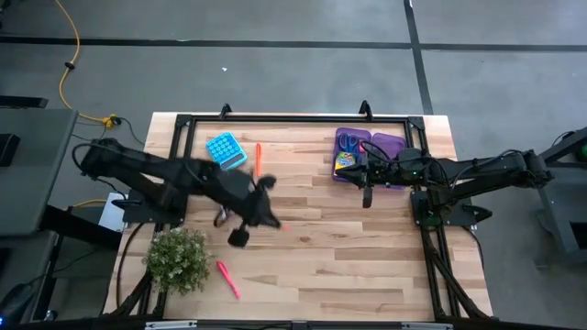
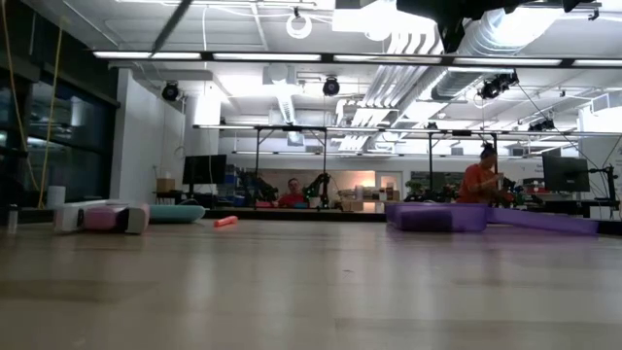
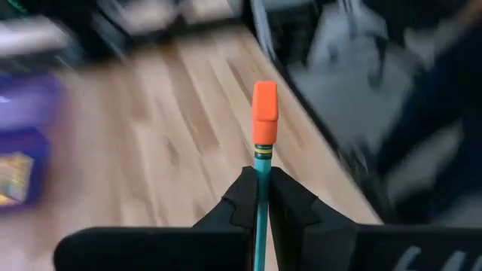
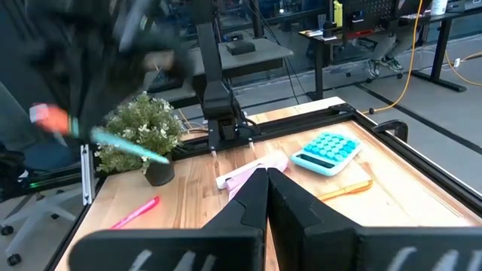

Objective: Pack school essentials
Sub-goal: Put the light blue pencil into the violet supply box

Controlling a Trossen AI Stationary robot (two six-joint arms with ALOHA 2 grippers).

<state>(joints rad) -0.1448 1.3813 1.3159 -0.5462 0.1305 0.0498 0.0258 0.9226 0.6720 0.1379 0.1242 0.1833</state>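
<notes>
Pale butcher-block table (image 1: pixel 367 257), planks running lengthwise, black frame around it, grey workshop floor beyond. Landmark: the translucent purple case (image 1: pixel 371 148), lying open near the far right corner. Already inside it, scissors (image 1: pixel 348 141) with blue handles and a yellow crayon box (image 1: pixel 345 163), so packing looks partly done.

Well left of the case, near mid-table, the left gripper (image 3: pixel 260 197) clenched on a thin teal pencil (image 3: pixel 261 162), orange eraser cap up and clear of the fingers. Held by the shaft, probably so the free end can go into the case first. Blurred all over, so likely mid-swing.

Right beside the case, the right gripper (image 4: pixel 265 188) hanging with fingers pressed together, nothing between them; seemingly waiting.

Still loose on the wood, far left of the case: a slim orange pen (image 1: pixel 258 158), a blue calculator (image 1: pixel 223 148) with raised keys, a pink pen (image 1: pixel 227 279) by the bushy potted plant (image 1: pixel 177 258).
</notes>
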